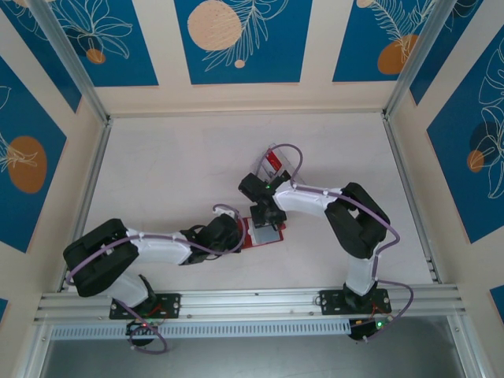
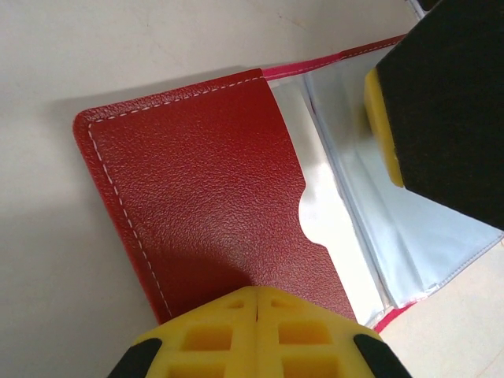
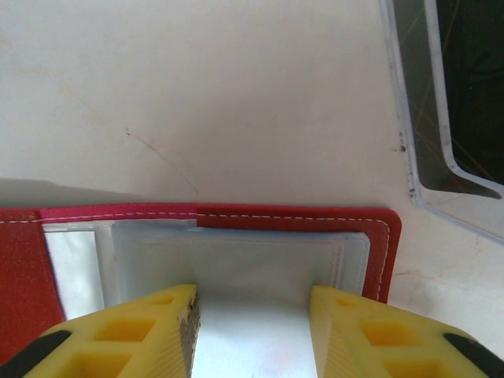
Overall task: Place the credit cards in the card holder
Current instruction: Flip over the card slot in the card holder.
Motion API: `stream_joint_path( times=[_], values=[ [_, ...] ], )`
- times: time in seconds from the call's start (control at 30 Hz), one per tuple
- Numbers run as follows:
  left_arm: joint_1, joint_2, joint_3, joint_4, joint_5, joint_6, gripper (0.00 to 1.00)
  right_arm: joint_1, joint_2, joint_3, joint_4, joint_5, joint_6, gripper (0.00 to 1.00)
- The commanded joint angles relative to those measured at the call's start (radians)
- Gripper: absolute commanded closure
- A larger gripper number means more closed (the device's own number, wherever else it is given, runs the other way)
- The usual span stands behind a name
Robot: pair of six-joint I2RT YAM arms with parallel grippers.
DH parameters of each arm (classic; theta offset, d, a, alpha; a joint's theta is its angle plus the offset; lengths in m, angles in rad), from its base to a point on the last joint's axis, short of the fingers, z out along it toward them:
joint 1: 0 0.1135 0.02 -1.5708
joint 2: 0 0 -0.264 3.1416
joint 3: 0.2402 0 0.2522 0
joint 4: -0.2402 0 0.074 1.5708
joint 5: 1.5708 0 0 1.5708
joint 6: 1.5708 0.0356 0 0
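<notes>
Fingers of my left gripper (image 2: pixel 256 305) are pinched fully together, tips on the red flap of the card holder (image 2: pixel 205 181). My right gripper (image 3: pixel 252 315) has its fingers (image 3: pixel 150 331) partly apart over the clear sleeve side; can't tell if a card sits between them. Table (image 1: pixel 173 173) is pale, and both my arms meet near its centre. The clear tray (image 1: pixel 287 157) sits just beyond my right wrist, near the holder, not touching. The card holder lies open and flat between both grippers. A red card (image 1: pixel 273 160) is in the tray.
</notes>
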Motion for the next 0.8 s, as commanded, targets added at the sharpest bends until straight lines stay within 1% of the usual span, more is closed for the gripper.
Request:
stream_joint_path(
  times=[0.0,0.1,0.23,0.33,0.5,0.63,0.77],
  values=[
    [-0.011,-0.004,-0.044,-0.138,-0.012,0.017,1.00,0.024,0.052,-0.021,-0.010,-0.008,0.044,0.60],
    [-0.010,-0.009,-0.044,-0.143,-0.012,0.019,1.00,0.035,0.051,-0.030,-0.009,-0.014,0.054,0.68],
    [-0.010,-0.014,-0.045,-0.145,-0.011,0.021,1.00,0.047,0.022,-0.035,-0.007,-0.026,0.058,0.84],
    [-0.011,-0.014,-0.045,-0.147,-0.009,0.025,1.00,0.059,-0.014,-0.027,-0.017,-0.022,0.058,0.91],
    [-0.011,0.002,-0.041,-0.133,0.000,0.030,1.00,0.072,-0.081,-0.009,-0.021,-0.062,0.050,0.93],
    [-0.011,0.021,-0.039,-0.116,0.003,0.028,1.00,0.062,-0.116,-0.005,-0.004,-0.120,0.051,0.90],
    [-0.013,0.032,-0.039,-0.097,0.012,0.024,1.00,0.049,-0.108,-0.022,0.050,-0.209,0.058,0.87]
  ],
)
